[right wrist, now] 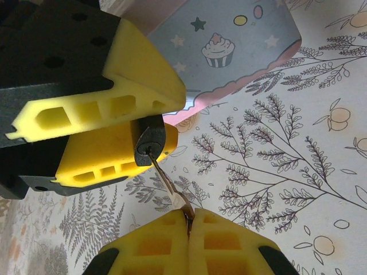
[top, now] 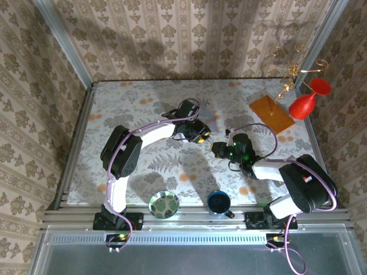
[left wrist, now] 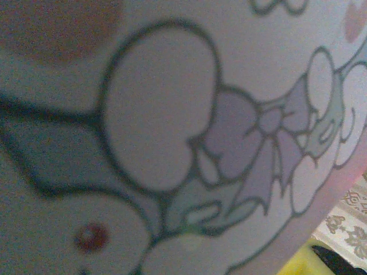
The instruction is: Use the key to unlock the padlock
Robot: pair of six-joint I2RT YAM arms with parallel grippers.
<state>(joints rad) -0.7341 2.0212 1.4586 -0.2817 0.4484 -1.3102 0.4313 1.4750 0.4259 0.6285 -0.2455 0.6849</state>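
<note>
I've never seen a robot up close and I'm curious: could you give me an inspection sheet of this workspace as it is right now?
Surface: floral tablecloth, lying flat.
Job's things: padlock with the key in its keyhole.
Clutter: picture-lidded tin, bowl, dark cup, red goblet, board with gold wire stand.
End effectors: left end effector shut on padlock; right end effector shut on key.
Cables: purple cables along both arms.
Surroundings: patterned wallpaper, metal frame.

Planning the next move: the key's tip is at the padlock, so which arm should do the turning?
Right. The right gripper pinches the key, whose tip meets the padlock keyhole. The left gripper clamps the padlock.
</note>
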